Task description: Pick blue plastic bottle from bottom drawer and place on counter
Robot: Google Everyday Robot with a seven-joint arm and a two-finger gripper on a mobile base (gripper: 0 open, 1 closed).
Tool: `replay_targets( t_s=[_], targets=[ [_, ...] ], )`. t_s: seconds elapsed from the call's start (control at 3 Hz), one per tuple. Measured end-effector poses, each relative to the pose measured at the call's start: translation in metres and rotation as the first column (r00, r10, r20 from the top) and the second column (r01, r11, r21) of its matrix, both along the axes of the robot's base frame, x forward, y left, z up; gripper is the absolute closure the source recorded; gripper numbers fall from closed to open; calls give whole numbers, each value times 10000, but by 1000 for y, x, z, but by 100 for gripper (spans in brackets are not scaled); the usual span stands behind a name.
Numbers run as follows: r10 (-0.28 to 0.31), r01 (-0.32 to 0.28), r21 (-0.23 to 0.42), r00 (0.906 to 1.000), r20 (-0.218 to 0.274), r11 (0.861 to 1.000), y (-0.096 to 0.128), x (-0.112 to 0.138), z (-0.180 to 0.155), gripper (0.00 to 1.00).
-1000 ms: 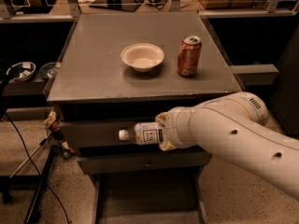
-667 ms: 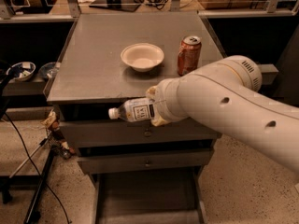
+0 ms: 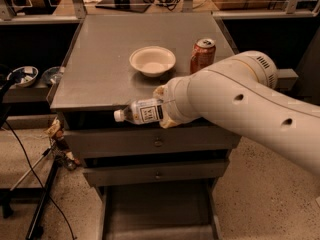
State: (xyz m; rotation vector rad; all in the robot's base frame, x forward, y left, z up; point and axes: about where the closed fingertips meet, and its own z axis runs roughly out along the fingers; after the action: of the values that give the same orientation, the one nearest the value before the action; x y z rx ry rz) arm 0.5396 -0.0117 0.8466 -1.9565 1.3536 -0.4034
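The blue plastic bottle (image 3: 141,112) hangs horizontally, white cap pointing left, right in front of the counter's (image 3: 105,59) front edge. My gripper (image 3: 163,108) is shut on the bottle's base end, with one tan fingertip above it and one below. The thick white arm reaches in from the right and covers the counter's front right corner. Down below, the bottom drawer (image 3: 155,211) stands pulled out, and the part of its tray that shows holds nothing.
On the counter stand a cream bowl (image 3: 152,60) near the middle and an orange soda can (image 3: 202,55) to its right. The two upper drawers (image 3: 157,156) are closed. Left of the cabinet are a low shelf with metal bowls (image 3: 22,75), stand legs and cables.
The arm has lifted the bottle from in front of the upper drawers up to the level of the counter's front edge.
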Motion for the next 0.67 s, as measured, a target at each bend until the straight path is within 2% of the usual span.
replay_targets(
  t_s=[0.33,0.67],
  targets=[
    [610,-620,156,9965,574,9980,23,34,49,100],
    [987,-1000,108,9913,873,9949,35,57,72,100]
  ],
)
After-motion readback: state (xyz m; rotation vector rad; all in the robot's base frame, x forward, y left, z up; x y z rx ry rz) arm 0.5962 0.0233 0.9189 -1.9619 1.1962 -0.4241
